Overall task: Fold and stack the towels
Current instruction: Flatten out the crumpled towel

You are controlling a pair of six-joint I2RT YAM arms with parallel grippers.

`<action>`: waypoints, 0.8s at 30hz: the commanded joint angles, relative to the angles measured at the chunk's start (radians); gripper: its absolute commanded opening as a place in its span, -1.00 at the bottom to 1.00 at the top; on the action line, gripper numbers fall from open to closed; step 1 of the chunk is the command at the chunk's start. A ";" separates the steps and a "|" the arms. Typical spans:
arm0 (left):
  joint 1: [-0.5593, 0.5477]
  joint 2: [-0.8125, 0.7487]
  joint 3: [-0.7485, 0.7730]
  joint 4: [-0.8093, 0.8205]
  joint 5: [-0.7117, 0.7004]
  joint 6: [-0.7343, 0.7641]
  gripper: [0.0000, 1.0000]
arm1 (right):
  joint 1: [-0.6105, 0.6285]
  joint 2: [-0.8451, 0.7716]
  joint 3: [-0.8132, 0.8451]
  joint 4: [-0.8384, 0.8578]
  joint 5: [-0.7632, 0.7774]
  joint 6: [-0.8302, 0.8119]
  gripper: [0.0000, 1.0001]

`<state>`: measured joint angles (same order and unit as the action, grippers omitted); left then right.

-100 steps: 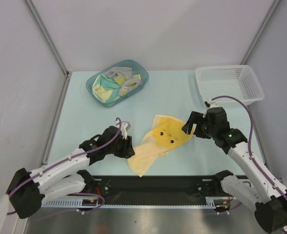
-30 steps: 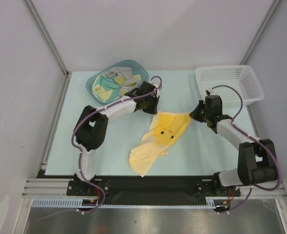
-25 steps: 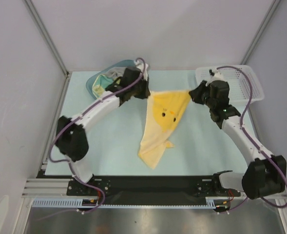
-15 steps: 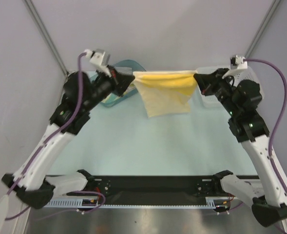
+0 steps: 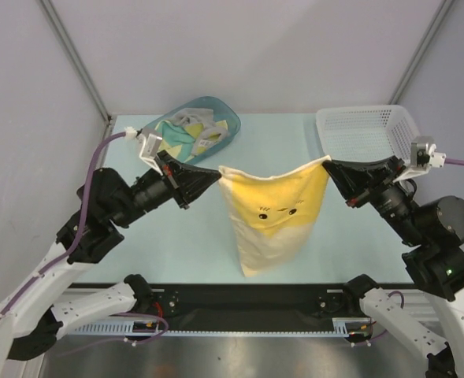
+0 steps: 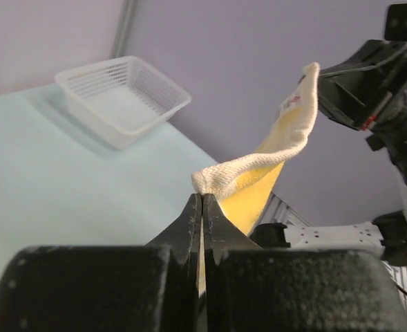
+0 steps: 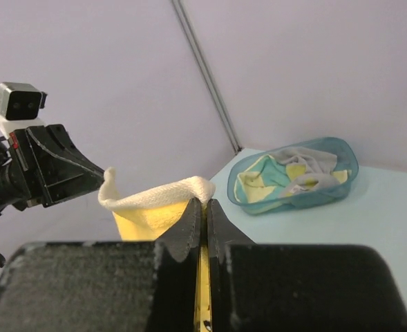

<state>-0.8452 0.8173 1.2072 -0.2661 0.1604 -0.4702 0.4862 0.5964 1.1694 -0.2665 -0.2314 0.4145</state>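
Note:
A bright yellow towel (image 5: 275, 213) with a small printed face hangs in the air over the table's middle, stretched between both arms. My left gripper (image 5: 216, 175) is shut on its left top corner (image 6: 213, 181). My right gripper (image 5: 327, 163) is shut on its right top corner (image 7: 197, 188). The towel's lower end droops to just above the table top. More towels (image 5: 186, 135), cream, teal and yellow, lie crumpled in the teal tub (image 5: 224, 113) at the back left, which the right wrist view shows too as the tub (image 7: 296, 197).
A white mesh basket (image 5: 369, 134) stands at the back right; in the left wrist view the basket (image 6: 120, 97) sits on the pale blue table (image 5: 137, 244). Grey walls with metal posts enclose the back and sides.
Both arms picked the yellow towel off the table by its two corners, lifted it toward the back, then swung it nearer and higher; it now hangs spread between them.

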 commanded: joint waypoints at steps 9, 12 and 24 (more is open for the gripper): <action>0.168 0.365 0.259 -0.225 -0.219 0.067 -0.99 | -0.015 0.281 -0.031 0.125 0.369 -0.143 -1.00; 0.294 0.465 0.236 -0.115 -0.078 0.057 -0.99 | -0.092 0.422 -0.106 0.306 0.272 -0.161 -1.00; 0.440 1.079 0.494 0.093 0.099 0.242 -1.00 | -0.305 1.025 -0.112 0.728 -0.166 -0.189 -1.00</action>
<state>-0.4156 1.8759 1.6066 -0.2363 0.2047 -0.3172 0.2024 1.5845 0.9947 0.3149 -0.2539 0.2546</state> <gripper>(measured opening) 0.009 0.029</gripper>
